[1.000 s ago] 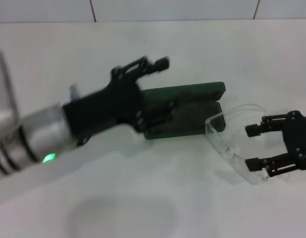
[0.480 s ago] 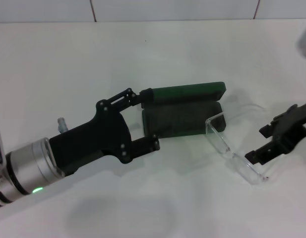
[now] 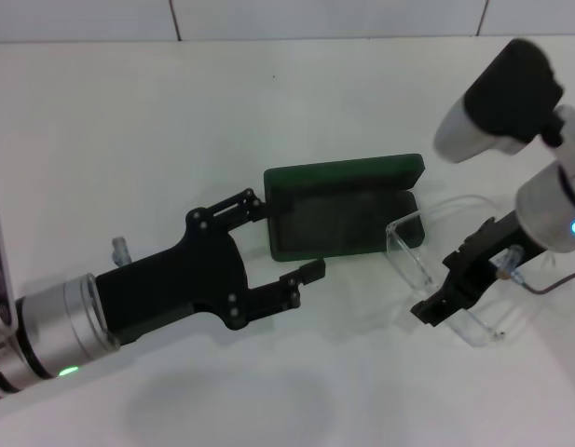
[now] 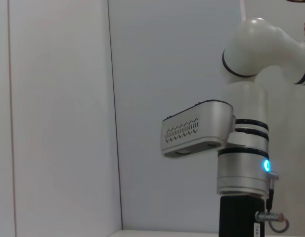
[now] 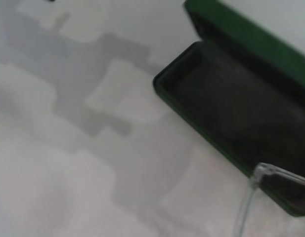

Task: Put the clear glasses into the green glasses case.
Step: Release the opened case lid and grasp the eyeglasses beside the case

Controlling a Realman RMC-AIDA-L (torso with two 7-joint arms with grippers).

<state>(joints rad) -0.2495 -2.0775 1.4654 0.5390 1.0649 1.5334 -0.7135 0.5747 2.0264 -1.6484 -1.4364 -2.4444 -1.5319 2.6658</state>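
Head view, left to right: the left gripper (image 3: 282, 244) reaches in from the lower left of the frame, its fingers spread apart and holding nothing, the upper one just beside the near-left corner of the green glasses case (image 3: 343, 216), the lower one well above the white worktop (image 3: 268, 102). The case lies at centre frame with its lid swung up and its dark inside bare. To its right, the clear glasses (image 3: 422, 265) rest on the worktop, one end near the case's right edge and the lens running down toward lower right. The right gripper (image 3: 459, 284) stands over that lens; whether its fingers have closed on the plastic cannot be told.

Judging by this, the step in hand is the pickup of the glasses, with nothing yet in the case. The next move calls for a firm hold on the lens, then a lift and a short carry leftward to the open cavity, turning the frame to lie along the case's length.
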